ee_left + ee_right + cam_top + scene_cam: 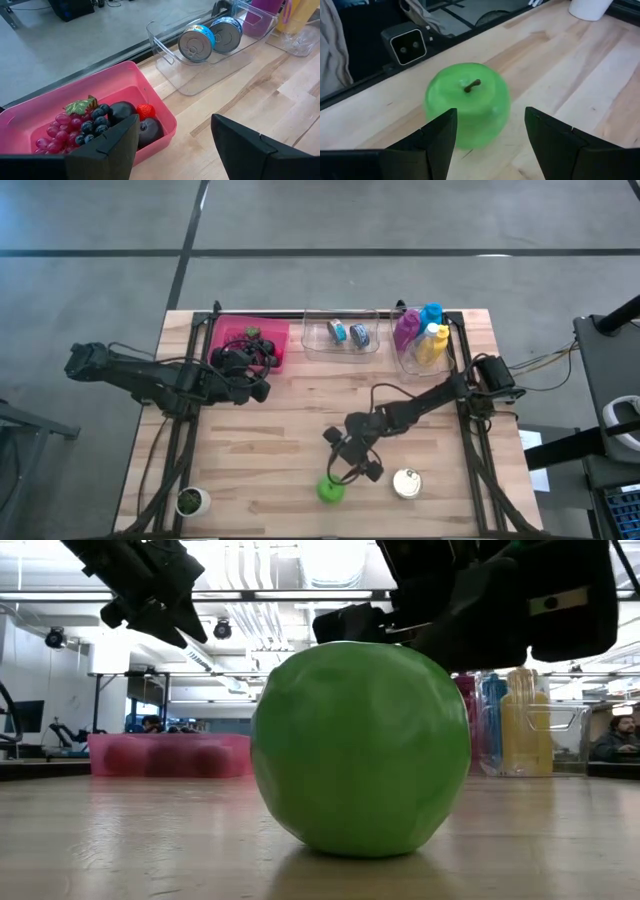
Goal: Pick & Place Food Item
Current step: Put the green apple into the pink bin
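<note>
A green apple [331, 490] with a brown stem [472, 86] sits on its base on the wooden table near the near edge; it fills the low view [360, 748]. My right gripper [352, 460] hovers open just above and behind it, fingers [432, 145] pointing toward the apple without touching. My left gripper [245, 370] is open, raised beside the pink bin [250, 340], which holds grapes [67, 127], dark plums [122, 112] and a strawberry [145, 110].
A clear tray with two cans [347, 333] and a clear bin of coloured bottles [425, 335] stand along the far edge. A tin can [406, 483] lies right of the apple. A small white pot [191, 501] stands at the near left corner.
</note>
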Controlling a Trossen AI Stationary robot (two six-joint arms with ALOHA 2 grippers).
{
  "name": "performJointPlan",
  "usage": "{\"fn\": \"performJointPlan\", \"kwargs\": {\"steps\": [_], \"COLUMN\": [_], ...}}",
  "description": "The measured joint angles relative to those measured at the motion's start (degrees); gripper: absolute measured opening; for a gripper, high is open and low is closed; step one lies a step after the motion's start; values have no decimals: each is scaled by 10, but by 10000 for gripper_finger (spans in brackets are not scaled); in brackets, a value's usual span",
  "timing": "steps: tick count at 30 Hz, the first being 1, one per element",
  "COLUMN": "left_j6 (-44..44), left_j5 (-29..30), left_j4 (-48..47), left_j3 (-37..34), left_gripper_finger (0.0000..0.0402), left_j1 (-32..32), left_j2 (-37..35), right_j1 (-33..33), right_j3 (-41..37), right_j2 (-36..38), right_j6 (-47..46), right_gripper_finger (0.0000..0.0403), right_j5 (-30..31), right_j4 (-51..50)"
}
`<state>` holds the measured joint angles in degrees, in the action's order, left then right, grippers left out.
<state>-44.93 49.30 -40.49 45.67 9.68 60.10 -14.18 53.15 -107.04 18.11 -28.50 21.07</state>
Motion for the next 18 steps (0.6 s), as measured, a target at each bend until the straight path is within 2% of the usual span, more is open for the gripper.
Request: {"fn": "performJointPlan", "kwargs": {"steps": [14, 18], "left_j6": [2, 37], "left_j5": [0, -6], "left_j4": [0, 9], "left_j3": [0, 0], "left_gripper_finger": [250, 247], "left_j1": [0, 0], "left_j2": [0, 0], "right_j1": [8, 12], "right_j3": [0, 0], "right_j2": [6, 33], "right_j6": [7, 2], "right_gripper_finger": [228, 228], "right_j5": [2, 10], "right_j4": [0, -31]}}
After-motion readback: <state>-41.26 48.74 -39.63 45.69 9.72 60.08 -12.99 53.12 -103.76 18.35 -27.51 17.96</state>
